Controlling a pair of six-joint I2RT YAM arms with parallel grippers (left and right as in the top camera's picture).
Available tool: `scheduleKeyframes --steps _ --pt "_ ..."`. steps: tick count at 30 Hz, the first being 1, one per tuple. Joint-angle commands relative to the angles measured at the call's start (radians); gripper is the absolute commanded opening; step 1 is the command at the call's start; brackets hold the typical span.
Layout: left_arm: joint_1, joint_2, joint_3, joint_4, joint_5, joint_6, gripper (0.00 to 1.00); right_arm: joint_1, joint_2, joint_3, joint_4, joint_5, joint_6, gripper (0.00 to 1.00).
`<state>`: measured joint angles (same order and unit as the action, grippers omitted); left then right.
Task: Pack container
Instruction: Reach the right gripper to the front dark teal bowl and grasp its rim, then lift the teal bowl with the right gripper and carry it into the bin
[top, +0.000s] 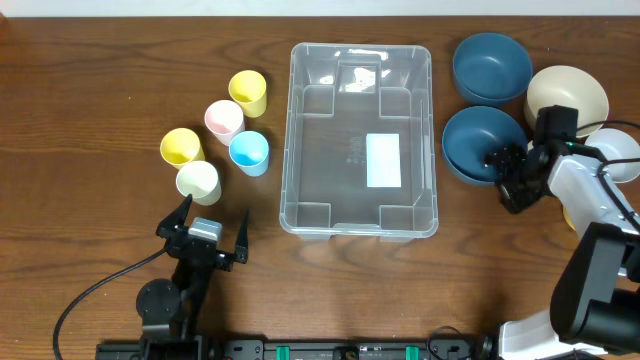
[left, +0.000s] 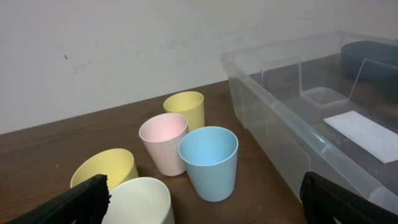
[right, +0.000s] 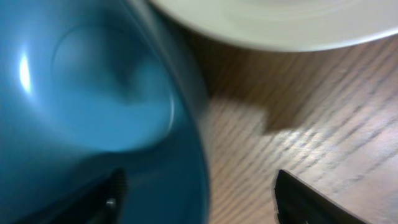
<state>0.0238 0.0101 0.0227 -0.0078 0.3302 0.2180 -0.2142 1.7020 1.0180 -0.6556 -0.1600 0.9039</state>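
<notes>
Your count: yellow cups (top: 248, 93) (top: 181, 147) 2 | pink cup (top: 224, 120) 1 | blue cup (top: 249, 151) 1 | cream cup (top: 198, 182) 1 | dark blue bowls (top: 492, 66) (top: 480, 142) 2 | cream bowl (top: 567, 95) 1 | white bowl (top: 618, 150) 1, partly hidden | container (top: 300, 150) 1

Nothing legible anywhere. White label (top: 383, 160) on the container (top: 325, 180) base, 3 o'clock of centre, seemingly blank; faint marks beside it unreadable.

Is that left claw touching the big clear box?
Apart. The overhead view shows bare table between the left gripper and the container.

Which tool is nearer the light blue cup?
Left. The left tool is just on the near side of the light blue cup; the right tool is across the container, at a dark blue bowl.
</notes>
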Motion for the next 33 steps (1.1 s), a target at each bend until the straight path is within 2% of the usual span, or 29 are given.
scheduleKeyframes --steps 1,9,15,16,25,33 --pt "0.004 -0.006 -0.019 -0.035 0.006 0.013 0.98 0.019 0.025 0.016 0.008 0.019 0.008 0.67" --pt "0.004 -0.006 -0.019 -0.035 0.006 0.013 0.98 0.019 0.044 0.016 0.009 0.052 0.008 0.40" --pt "0.004 -0.006 -0.019 -0.035 0.006 0.013 0.98 0.018 0.044 0.016 0.008 0.052 0.006 0.05" --pt "0.004 -0.006 -0.019 -0.035 0.006 0.013 0.98 0.018 0.044 0.016 0.008 0.051 0.002 0.01" --pt "0.004 -0.006 -0.019 -0.035 0.006 0.013 0.98 0.008 0.021 0.016 0.007 0.043 -0.004 0.01" --pt "0.004 -0.006 -0.019 -0.035 0.006 0.013 0.98 -0.098 -0.152 0.128 -0.041 -0.143 -0.078 0.01"
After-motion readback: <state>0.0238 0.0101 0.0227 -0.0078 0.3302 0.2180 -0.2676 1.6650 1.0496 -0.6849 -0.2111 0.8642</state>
